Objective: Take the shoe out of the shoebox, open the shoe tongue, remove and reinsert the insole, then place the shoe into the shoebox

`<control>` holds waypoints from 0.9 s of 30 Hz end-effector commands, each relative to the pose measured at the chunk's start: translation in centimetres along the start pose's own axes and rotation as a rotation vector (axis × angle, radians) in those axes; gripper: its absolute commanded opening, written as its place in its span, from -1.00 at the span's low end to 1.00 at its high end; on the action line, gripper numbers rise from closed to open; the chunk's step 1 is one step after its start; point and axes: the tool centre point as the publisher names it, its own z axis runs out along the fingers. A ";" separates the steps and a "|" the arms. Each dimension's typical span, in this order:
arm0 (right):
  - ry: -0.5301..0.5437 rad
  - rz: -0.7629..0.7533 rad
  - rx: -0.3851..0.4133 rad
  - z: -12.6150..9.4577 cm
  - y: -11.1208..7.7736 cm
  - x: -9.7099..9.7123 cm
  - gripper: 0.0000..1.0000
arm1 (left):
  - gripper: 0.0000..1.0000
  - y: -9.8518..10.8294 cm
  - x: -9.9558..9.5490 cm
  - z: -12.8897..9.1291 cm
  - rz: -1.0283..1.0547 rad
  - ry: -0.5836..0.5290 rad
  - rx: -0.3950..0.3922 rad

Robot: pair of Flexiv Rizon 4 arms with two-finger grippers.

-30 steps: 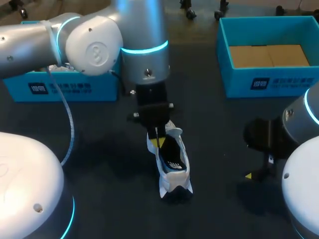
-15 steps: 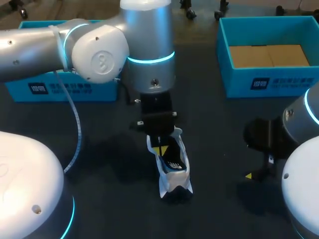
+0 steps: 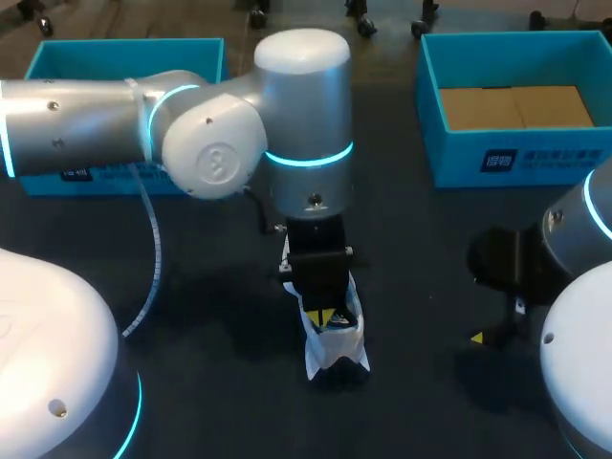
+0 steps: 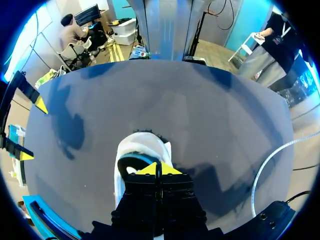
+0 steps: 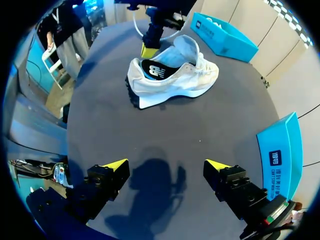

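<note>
One white sneaker [image 3: 337, 352] stands on its sole in the middle of the dark table [image 3: 210, 287], outside both blue shoeboxes [image 3: 516, 158]. The left gripper [image 3: 330, 316] reaches into its opening, yellow tips pressed together over the black insole [image 5: 152, 70]. The right gripper [image 5: 167, 165] hangs well apart from the sneaker, fingers spread wide.

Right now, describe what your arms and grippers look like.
The left arm is made of round silver-grey segments with a white joint cap and glowing cyan rings; a thin white cable loops beside it. The right arm is grey and white with a cyan ring too. The left gripper and right gripper are black blocks with yellow wedge tips.
</note>
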 end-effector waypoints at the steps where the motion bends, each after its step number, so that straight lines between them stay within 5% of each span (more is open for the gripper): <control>1: -0.002 -0.001 -0.002 -0.1 -0.1 0.1 1.00 | -1.00 0.1 -0.6 1.3 -0.004 0.012 0.002; 15: -0.002 -0.001 -0.002 -0.1 -0.1 0.1 1.00 | -1.00 0.3 -0.7 4.1 -0.007 -0.003 -0.024; 27: -0.002 -0.001 -0.002 -0.1 -0.1 0.1 1.00 | -1.00 0.3 -2.3 2.0 -0.035 -0.058 -0.045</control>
